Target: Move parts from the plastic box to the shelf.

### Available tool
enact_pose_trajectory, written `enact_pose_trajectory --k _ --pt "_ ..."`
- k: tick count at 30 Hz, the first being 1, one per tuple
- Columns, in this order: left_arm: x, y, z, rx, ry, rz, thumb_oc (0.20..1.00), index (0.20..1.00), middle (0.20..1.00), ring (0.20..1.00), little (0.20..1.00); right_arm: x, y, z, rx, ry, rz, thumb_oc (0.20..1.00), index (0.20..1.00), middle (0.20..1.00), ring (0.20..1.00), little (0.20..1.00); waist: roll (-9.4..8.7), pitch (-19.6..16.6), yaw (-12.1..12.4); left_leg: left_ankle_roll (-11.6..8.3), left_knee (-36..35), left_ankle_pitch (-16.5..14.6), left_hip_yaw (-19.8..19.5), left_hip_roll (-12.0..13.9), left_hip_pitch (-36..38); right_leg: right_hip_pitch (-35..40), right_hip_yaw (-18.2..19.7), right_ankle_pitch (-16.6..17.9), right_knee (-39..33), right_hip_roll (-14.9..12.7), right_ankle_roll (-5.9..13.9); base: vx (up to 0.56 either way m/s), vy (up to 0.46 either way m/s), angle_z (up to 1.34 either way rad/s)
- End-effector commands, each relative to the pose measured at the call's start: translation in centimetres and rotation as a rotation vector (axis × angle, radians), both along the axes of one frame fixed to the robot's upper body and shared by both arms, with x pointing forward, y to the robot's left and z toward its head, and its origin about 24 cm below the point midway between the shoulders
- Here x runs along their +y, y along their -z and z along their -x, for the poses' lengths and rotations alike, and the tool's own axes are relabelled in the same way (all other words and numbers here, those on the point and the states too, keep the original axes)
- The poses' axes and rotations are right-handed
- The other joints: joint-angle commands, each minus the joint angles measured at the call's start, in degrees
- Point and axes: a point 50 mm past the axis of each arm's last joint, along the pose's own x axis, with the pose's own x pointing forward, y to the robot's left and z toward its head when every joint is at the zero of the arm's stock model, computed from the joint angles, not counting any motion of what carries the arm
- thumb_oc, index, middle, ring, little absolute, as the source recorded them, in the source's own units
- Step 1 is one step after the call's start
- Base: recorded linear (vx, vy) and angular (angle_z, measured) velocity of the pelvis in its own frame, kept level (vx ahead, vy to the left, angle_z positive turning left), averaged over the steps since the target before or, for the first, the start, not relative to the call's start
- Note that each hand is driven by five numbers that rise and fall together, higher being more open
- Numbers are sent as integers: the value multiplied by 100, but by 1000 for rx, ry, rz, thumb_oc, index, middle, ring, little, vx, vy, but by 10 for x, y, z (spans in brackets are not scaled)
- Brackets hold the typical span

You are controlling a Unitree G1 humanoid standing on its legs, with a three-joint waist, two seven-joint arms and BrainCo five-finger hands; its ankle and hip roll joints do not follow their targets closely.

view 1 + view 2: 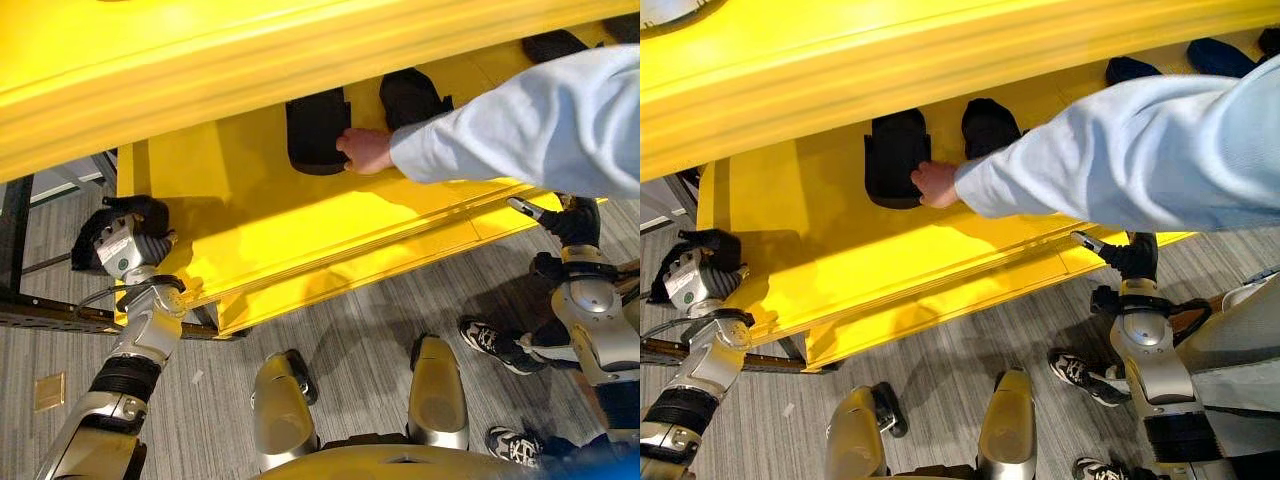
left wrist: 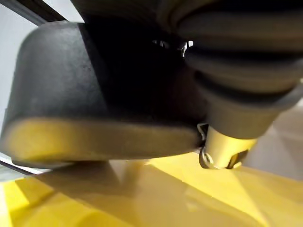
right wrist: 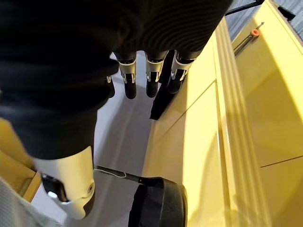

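Observation:
A black foam part rests at the left end of the yellow shelf, and my left hand is closing on it from below. Close up, the same part sits just above the yellow board. Several more black parts lie further back on the shelf. A person's hand touches the nearest of them. My right hand hangs at the shelf's right front edge, fingers straight and holding nothing.
The shelf's upper yellow level overhangs the lower board. The person's light sleeve reaches across the right side, with their shoes on the grey floor. A dark metal frame stands to the left.

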Motion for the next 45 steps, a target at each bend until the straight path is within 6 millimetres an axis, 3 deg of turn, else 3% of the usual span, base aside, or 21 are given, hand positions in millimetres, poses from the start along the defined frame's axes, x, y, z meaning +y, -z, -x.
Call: enact_pose_trajectory --k 1,9,13,24,37,45 --pt "-9 -47 -9 -183 134 -215 200 200 200 200 200 5 -19 -4 -105 -24 30 1000 1000 1000 1000 1000 -81 -52 17 633 54 -328 308 -400 261 149 -374 -210 429 314 -403 0 0 0" --pt "-52 -66 -16 -291 362 -271 200 200 200 200 200 12 -16 -5 -120 -31 3 1000 1000 1000 1000 1000 -126 19 53 638 -57 -305 288 -407 269 150 -429 -173 366 332 -332 -11 -12 0" --pt "-66 -57 -16 -239 399 -272 200 200 200 200 200 15 -16 -4 -131 -35 -8 1000 1000 1000 1000 1000 -143 59 66 636 -88 -311 280 -391 275 148 -455 -151 324 359 -307 -26 -25 0" --pt "-55 -19 -7 -94 282 -250 200 200 200 200 200 16 -12 -3 -142 -38 -19 1000 1000 1000 1000 1000 -145 92 125 625 -137 -321 255 -431 244 131 -486 -100 213 351 -258 -27 3 0" --pt "-52 12 -1 193 420 -516 200 200 200 200 200 8 -21 -7 -160 -36 6 1000 1000 1000 1000 1000 -25 96 65 613 -269 -305 298 -503 220 9 -443 -37 117 273 -238 -24 27 0" --pt "-59 13 -5 284 576 -700 200 200 200 200 200 5 -34 -12 -174 -57 33 1000 1000 1000 1000 1000 114 103 -94 609 -328 -319 382 -550 199 -88 -357 -3 56 244 -238 -15 70 -1"
